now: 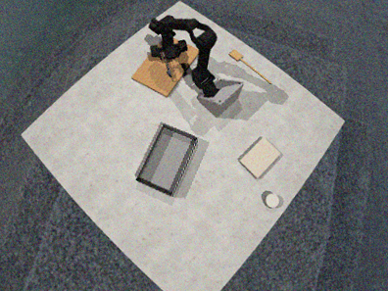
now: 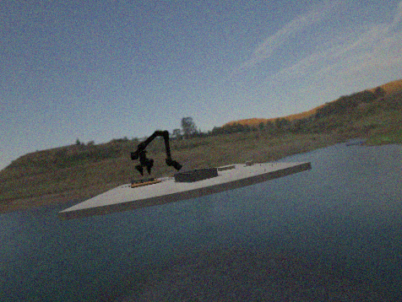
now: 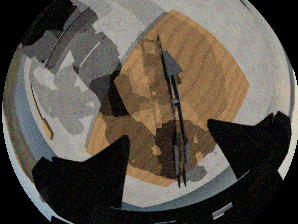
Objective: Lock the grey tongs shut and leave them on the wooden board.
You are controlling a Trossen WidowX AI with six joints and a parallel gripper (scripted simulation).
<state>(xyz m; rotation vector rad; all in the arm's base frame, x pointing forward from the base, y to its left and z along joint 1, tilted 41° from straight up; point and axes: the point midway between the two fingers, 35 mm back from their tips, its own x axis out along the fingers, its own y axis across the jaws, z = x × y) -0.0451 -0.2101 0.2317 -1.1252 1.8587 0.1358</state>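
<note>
The grey tongs (image 3: 173, 90) (image 1: 169, 70) lie lengthwise over the wooden board (image 3: 220, 75) (image 1: 152, 81) (image 2: 145, 183), their two arms close together, nearly parallel. In the wrist view their shadow falls to the left of them; whether they rest fully flat, and whether the lock has caught, cannot be told. My gripper (image 3: 170, 131) (image 1: 169, 52) (image 2: 144, 173) is wide open above the board, with one finger on either side of the tongs and a gap on both sides. The roasting tin (image 1: 149, 154) (image 2: 196, 175) stands apart from the board, with no tongs across it.
The arm's grey base (image 1: 220, 101) stands right of the board. A wooden spatula (image 1: 257, 70) (image 3: 47, 127) lies behind it. A cream block (image 1: 261, 157) and a white round cup (image 1: 272, 200) are near the right table edge.
</note>
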